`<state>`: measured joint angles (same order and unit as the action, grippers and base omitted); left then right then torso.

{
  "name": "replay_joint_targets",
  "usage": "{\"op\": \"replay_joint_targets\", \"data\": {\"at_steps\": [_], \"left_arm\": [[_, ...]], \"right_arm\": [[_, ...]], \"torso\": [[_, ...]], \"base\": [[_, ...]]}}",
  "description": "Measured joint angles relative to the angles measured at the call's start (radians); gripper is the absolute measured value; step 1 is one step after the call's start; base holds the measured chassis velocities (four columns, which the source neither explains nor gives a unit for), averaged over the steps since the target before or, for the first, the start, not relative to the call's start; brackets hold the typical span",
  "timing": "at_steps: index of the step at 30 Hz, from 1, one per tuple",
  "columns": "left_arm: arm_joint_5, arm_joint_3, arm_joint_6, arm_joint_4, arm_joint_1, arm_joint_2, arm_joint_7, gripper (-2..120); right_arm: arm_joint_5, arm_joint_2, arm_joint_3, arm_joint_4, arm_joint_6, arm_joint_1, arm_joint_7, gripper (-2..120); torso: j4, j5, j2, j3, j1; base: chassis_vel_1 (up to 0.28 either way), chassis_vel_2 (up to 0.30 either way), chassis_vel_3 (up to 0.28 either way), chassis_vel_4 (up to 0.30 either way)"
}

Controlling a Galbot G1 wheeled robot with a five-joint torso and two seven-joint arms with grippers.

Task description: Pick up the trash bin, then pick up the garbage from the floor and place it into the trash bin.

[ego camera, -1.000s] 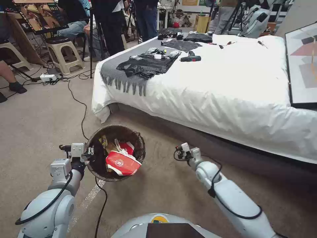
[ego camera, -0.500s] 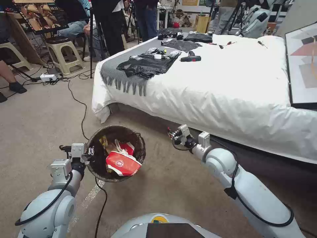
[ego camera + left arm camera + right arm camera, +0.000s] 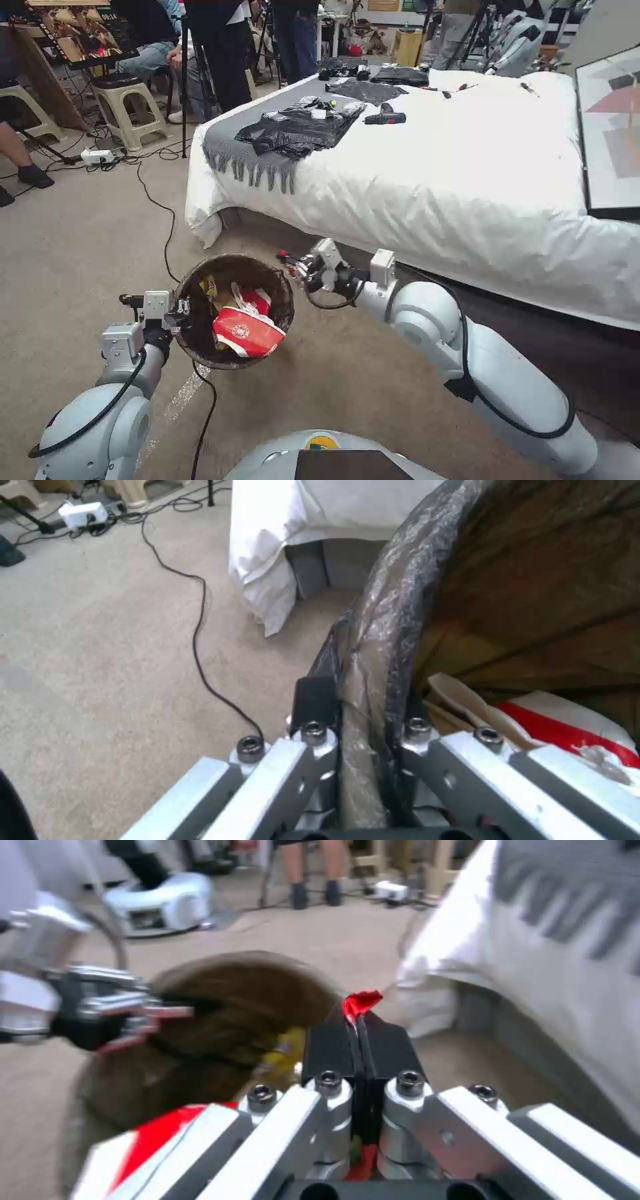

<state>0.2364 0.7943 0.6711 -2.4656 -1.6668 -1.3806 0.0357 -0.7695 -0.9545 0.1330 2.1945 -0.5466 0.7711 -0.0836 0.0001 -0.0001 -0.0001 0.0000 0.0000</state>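
Bed (image 3: 467, 173) with white cover fills the far side, dark bags lying on its grey throw. Trash bin (image 3: 233, 310), lined with a dark bag, hangs above the carpet beside the bed's corner; the left claw (image 3: 363, 730) is clamped on its rim. Red-and-white crushed cup (image 3: 247, 330) lies inside. Beside the bin's rim, the right claw (image 3: 360, 1040) is pressed together on a small red scrap (image 3: 360, 1002).
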Motion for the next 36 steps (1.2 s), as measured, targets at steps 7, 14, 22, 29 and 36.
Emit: {"op": "replay_joint_targets", "data": {"at_steps": [7,14,22,29,36], "left_arm": [[0.000,0.002,0.001,0.000,0.000,0.001,0.000,3],[0.000,0.001,0.001,0.004,0.004,0.000,0.000,3],[-0.001,-0.001,0.001,0.004,0.005,0.002,0.000,3],[-0.001,-0.002,0.001,0.008,0.008,0.003,0.000,3],[-0.001,-0.005,0.001,0.012,0.013,0.002,0.000,3]], "right_arm": [[-0.046,-0.019,0.100,0.012,-0.020,-0.101,0.023,0],[-0.069,-0.031,0.186,0.009,-0.037,-0.165,0.034,0],[-0.073,-0.058,0.268,-0.039,-0.051,-0.195,0.069,0],[-0.073,-0.093,0.330,-0.084,-0.057,-0.215,0.095,0],[-0.073,-0.133,0.384,-0.115,-0.062,-0.244,0.126,0]], "torso": [[0.0000,-0.0001,0.000,0.000,0.000],[-0.0001,-0.0001,0.000,0.000,0.000],[-0.0001,-0.0001,0.000,0.000,0.000],[0.0000,-0.0001,0.000,0.000,0.000],[-0.0001,-0.0001,0.000,0.000,0.000]], "base": [[0.000,0.000,0.000,0.000],[0.000,0.000,0.000,0.000],[0.000,0.000,0.000,0.000],[0.000,0.000,0.000,0.000],[0.000,0.000,0.000,0.000]]}}
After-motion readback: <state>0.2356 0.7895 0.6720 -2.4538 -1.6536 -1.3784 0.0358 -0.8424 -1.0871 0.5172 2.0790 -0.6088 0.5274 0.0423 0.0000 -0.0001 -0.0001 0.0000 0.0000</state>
